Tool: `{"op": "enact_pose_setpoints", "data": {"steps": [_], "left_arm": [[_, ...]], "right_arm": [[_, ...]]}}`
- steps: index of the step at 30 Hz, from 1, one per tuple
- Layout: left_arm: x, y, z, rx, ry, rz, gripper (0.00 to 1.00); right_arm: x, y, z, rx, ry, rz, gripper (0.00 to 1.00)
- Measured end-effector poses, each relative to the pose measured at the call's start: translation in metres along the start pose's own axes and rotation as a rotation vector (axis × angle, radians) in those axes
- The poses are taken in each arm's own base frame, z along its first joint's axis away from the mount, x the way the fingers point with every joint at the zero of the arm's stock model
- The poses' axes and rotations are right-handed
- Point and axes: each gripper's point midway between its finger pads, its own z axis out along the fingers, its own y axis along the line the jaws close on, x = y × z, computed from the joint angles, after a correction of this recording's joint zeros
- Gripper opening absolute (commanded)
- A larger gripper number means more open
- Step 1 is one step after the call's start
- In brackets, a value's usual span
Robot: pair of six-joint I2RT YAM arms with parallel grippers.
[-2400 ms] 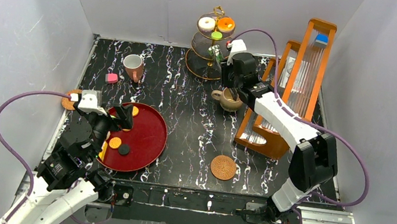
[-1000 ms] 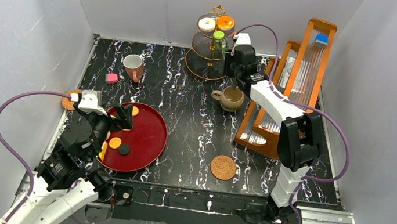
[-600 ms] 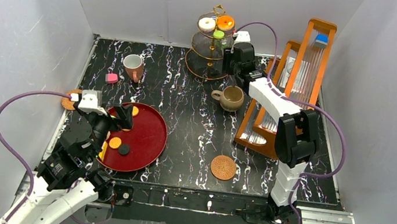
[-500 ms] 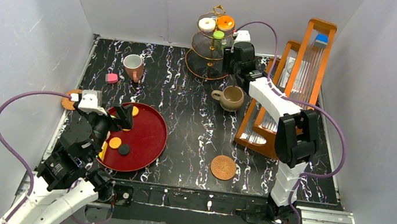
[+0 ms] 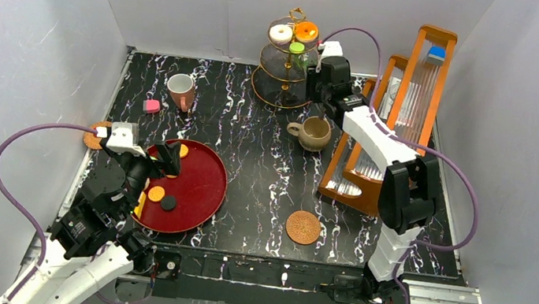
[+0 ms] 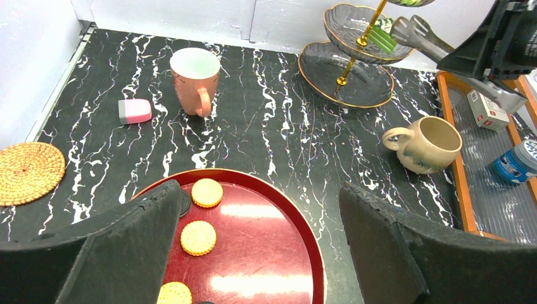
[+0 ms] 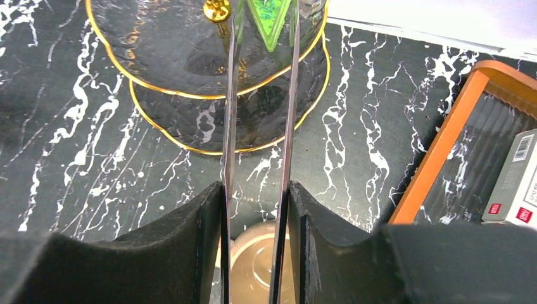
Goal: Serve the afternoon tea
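Left wrist view: the left tool (image 6: 258,190) is spread wide, cookies (image 6: 207,192) just below it. Straight ahead of the right tool (image 7: 253,190), clamped on tongs (image 7: 229,95), a green cake slice (image 7: 269,19) rests, point facing front, on the middle tier of the gold stand (image 7: 164,50).

Open tabletop (image 5: 263,175) runs down the frame's centre, hemmed by the tray (image 5: 202,182) at lower left, the rack (image 5: 359,200) at right, and the beige mug (image 5: 315,133) before the stand (image 5: 271,89) at top centre.
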Motion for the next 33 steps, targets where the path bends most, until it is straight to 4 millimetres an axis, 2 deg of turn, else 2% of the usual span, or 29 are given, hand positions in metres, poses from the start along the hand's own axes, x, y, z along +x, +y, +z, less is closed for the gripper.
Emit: {"op": "enact_pose_setpoints", "data": {"steps": [7, 10, 14, 22, 27, 33], "left_arm": [[0.0, 0.0, 0.0, 0.0, 0.0, 0.0, 0.92], [0.0, 0.0, 0.0, 0.0, 0.0, 0.0, 0.92], [0.0, 0.0, 0.0, 0.0, 0.0, 0.0, 0.92], [0.0, 0.0, 0.0, 0.0, 0.0, 0.0, 0.92], [0.0, 0.0, 0.0, 0.0, 0.0, 0.0, 0.92], [0.0, 0.0, 0.0, 0.0, 0.0, 0.0, 0.92]], "right_arm": [[-0.016, -0.001, -0.033, -0.023, -0.034, 0.0, 0.47], [-0.017, -0.001, -0.044, -0.034, -0.028, -0.001, 0.47], [-0.004, 0.001, -0.056, -0.06, 0.013, 0.002, 0.46], [0.037, 0.016, -0.085, -0.147, 0.138, 0.05, 0.45], [0.057, 0.039, -0.108, -0.22, 0.18, 0.042, 0.45], [0.071, 0.085, -0.139, -0.368, 0.201, 0.002, 0.45]]}}
